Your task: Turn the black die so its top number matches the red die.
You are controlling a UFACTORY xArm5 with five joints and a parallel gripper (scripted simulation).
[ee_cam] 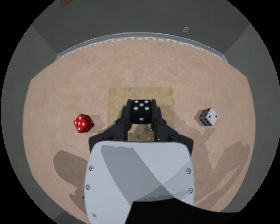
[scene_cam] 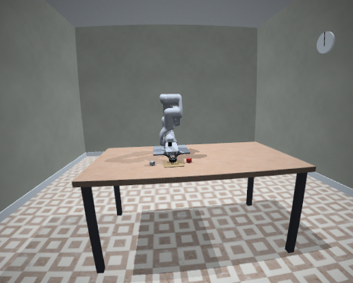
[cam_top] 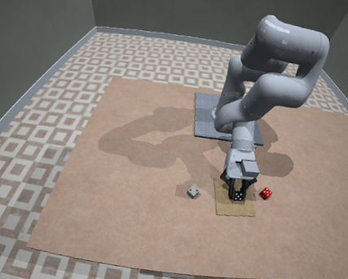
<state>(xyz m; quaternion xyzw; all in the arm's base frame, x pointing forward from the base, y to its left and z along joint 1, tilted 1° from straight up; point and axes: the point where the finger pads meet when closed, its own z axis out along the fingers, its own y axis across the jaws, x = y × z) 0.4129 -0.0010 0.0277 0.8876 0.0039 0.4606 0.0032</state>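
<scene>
Clamped on the black die between the two dark fingers of the gripper, which points down from the arm's wrist over the tan mat. Held at or just above the mat's rear half; hard to tell from these views whether the die touches the mat or hangs slightly clear of it. In the wrist view, white pips facing the camera on the die, count too blurred to read for sure. Just beside the mat on one side, off it, the red die; farther off on the other side, the grey die, both flat on the table. Likely a small, rigid, light cube with smooth faces, so prone to slipping or pivoting between flat pads if squeezed off-centre. Best taken on two opposite side faces, squarely at mid-height, leaving the axis of the turn free. Probably apt to tumble or bounce if released from any height, so worth setting low and flat, well inside the mat's edges.
</scene>
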